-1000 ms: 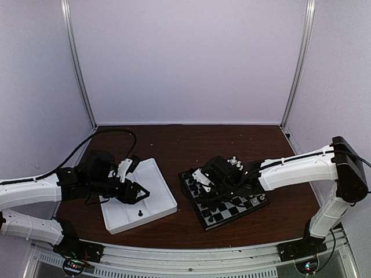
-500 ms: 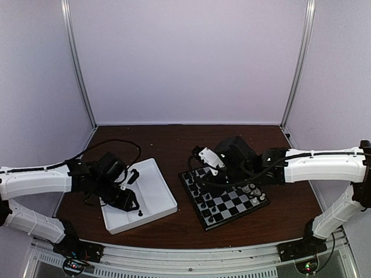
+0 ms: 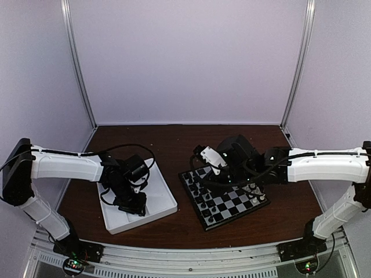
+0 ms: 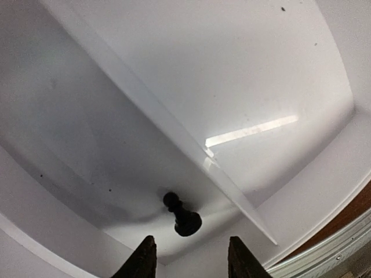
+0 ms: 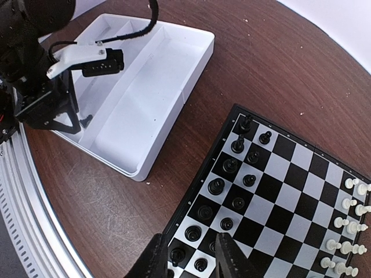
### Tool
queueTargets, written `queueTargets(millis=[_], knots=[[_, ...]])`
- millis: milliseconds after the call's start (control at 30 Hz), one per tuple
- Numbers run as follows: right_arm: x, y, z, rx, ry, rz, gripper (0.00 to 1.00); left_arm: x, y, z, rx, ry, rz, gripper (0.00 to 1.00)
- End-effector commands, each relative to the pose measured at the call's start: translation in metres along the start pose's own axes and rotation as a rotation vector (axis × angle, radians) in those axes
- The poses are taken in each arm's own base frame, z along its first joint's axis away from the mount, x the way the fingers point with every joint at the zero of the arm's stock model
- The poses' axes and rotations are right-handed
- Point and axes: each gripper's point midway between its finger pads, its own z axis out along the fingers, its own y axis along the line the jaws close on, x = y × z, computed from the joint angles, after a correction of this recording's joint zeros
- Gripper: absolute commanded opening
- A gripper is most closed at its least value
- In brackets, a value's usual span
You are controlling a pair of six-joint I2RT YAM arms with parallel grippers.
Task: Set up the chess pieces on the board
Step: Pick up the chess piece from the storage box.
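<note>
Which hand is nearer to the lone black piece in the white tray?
Left. The left hand hangs directly over the black piece in the tray; the right hand is over the board, well away.

1 chess piece (image 4: 182, 216) in tray (image 3: 161, 192), left of board (image 3: 232, 204).

Place: robot lab cell — boxed-in bench.
Walls: plain pale panels (image 3: 185, 58) at nine, twelve, three o'clock, aluminium posts (image 3: 79, 69) at the corners.
Six o'clock: metal rail (image 3: 191, 258) — arm bases (image 3: 301, 249) bolted on.
</note>
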Motion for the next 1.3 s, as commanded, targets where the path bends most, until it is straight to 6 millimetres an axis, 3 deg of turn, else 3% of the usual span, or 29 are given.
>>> queueTargets(millis=[0,133,267,433,667,800,1067,1267], knots=[[-0.010,-0.003,-0.013,0.019,-0.038,-0.008,0.31,0.000,0.007,0.009,-0.067,0.035,-0.067,0.44],[-0.008,-0.002,-0.012,0.012,-0.039,-0.003,0.31,0.002,0.015,0.021,-0.120,0.064,-0.100,0.42],[-0.008,-0.002,-0.014,0.010,-0.046,-0.002,0.31,0.001,0.025,0.023,-0.175,0.049,-0.112,0.30],[-0.009,-0.002,-0.012,0.013,-0.046,-0.010,0.31,-0.011,0.030,0.006,-0.205,-0.034,-0.097,0.17],[-0.014,0.005,-0.006,-0.015,-0.045,0.003,0.31,-0.032,0.033,-0.021,-0.221,-0.184,-0.061,0.15],[-0.019,0.027,0.006,-0.130,-0.023,0.060,0.32,-0.038,0.033,-0.026,-0.198,-0.252,-0.034,0.15],[-0.038,0.094,0.050,-0.476,0.032,0.276,0.32,-0.046,0.010,-0.034,-0.005,-0.420,0.103,0.13],[-0.039,0.119,0.095,-0.550,0.176,0.387,0.33,-0.047,-0.009,-0.058,0.173,-0.615,0.224,0.15]])
